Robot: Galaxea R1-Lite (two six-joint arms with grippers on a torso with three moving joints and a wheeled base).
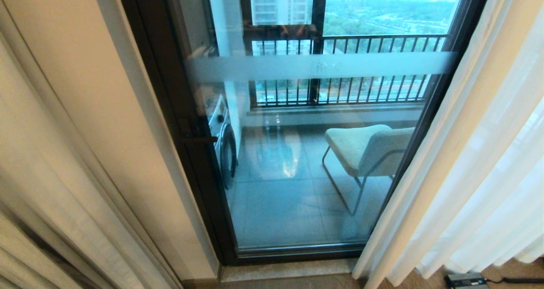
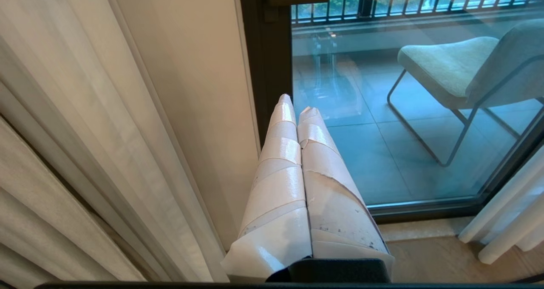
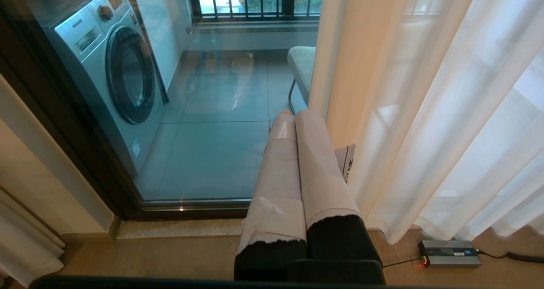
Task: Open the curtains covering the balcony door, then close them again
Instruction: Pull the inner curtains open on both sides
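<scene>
Sheer white curtains hang bunched at the right edge of the balcony door, cream drapes at its left, and with both the left gripper and right gripper closed and empty, a pinch may slip off or snag thin fabric.

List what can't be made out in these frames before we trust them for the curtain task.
- Curtain tops and rail: cut off by the top edge in every view, for the curtains.
- Balcony door right frame: partly behind the sheer panel, head view.
- Both arms: outside the head view; only the shut left pincer and shut right pincer show, in the wrist views.
- Chair: far side hidden by the curtain.
</scene>
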